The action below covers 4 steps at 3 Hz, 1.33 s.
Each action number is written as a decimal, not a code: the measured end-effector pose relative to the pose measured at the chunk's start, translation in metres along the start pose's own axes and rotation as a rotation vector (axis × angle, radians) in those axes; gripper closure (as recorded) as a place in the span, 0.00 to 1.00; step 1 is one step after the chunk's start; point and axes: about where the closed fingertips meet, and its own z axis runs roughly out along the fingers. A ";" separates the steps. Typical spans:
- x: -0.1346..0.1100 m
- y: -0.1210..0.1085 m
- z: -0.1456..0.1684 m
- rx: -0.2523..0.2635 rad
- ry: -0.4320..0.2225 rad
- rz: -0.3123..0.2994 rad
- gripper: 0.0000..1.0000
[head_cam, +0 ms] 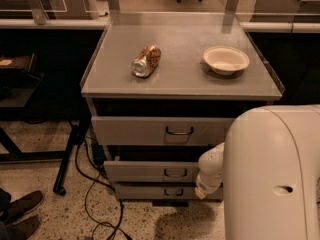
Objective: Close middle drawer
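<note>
The middle drawer is sitting partway out of the grey cabinet, its low front panel standing forward of the lowest drawer front just beneath it, with a dark gap showing above it. Its small curved handle is showing at the centre of the panel. The taller top drawer is also jutting out under the tabletop. The robot's white arm is reaching down on the right side of the cabinet, and the end effector is hanging low at the right end of the middle drawer's front. I cannot tell whether it is touching the panel, but it is partly open and closing. The robot's big white body is filling the lower right corner. On the tabletop a can is lying on its side and a pale bowl is sitting upright to its right, well apart from it. Black cables are trailing over the speckled floor, and a pair of shoes is poking in at the bottom left
</note>
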 end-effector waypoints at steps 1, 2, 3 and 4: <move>-0.009 -0.013 -0.003 0.060 -0.022 0.023 0.88; -0.023 -0.029 -0.010 0.115 -0.043 0.050 1.00; -0.030 -0.038 -0.011 0.148 -0.055 0.068 1.00; -0.030 -0.038 -0.011 0.148 -0.054 0.072 0.74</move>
